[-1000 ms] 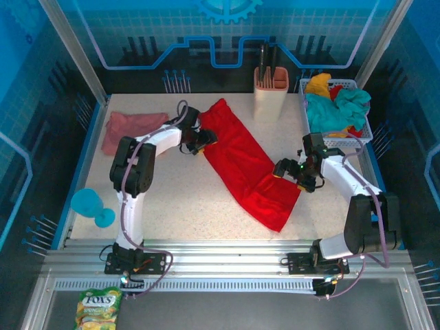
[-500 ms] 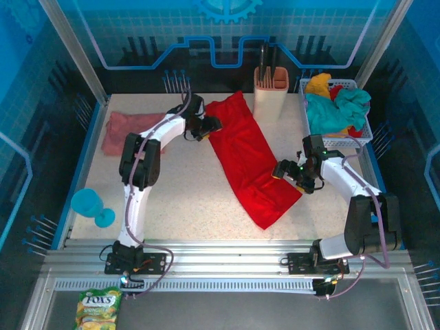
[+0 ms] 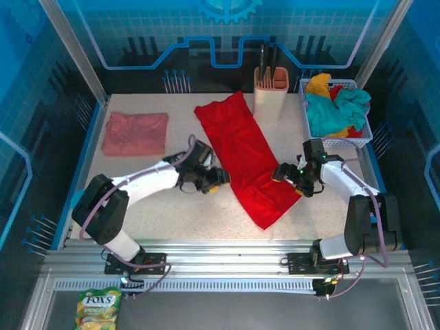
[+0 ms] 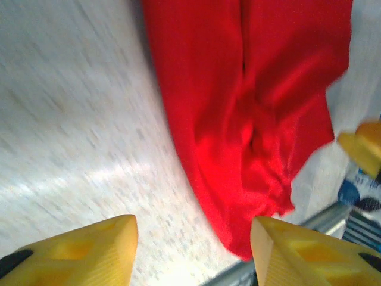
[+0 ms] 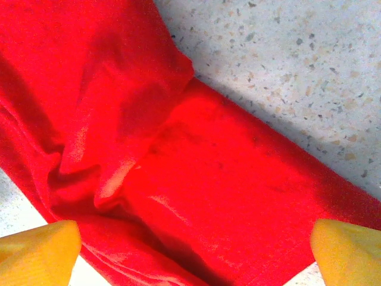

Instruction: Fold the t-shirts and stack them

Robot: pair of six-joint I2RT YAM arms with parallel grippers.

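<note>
The red t-shirt (image 3: pixel 246 158) lies folded into a long strip, running diagonally from the far middle to the near right of the table; its graphic is hidden. The dusty pink t-shirt (image 3: pixel 135 133) rests folded at the far left. My left gripper (image 3: pixel 216 180) hovers open beside the red strip's left edge; in the left wrist view its yellow fingers (image 4: pixel 77 250) frame bare tabletop with the red t-shirt (image 4: pixel 250 119) just ahead. My right gripper (image 3: pixel 289 174) is open over the strip's right edge, with red cloth (image 5: pixel 196 179) spread between its wide-set fingertips (image 5: pixel 41 247).
A beige utensil holder (image 3: pixel 270 86) stands at the far middle. A white basket (image 3: pixel 346 141) of teal, yellow and red clothes sits at the far right. A candy bag (image 3: pixel 98 307) lies below the table's near rail.
My left gripper moved away from the red shirt's far end and swung back toward the near middle of the table. The strip lies straighter. The right gripper barely moved.
</note>
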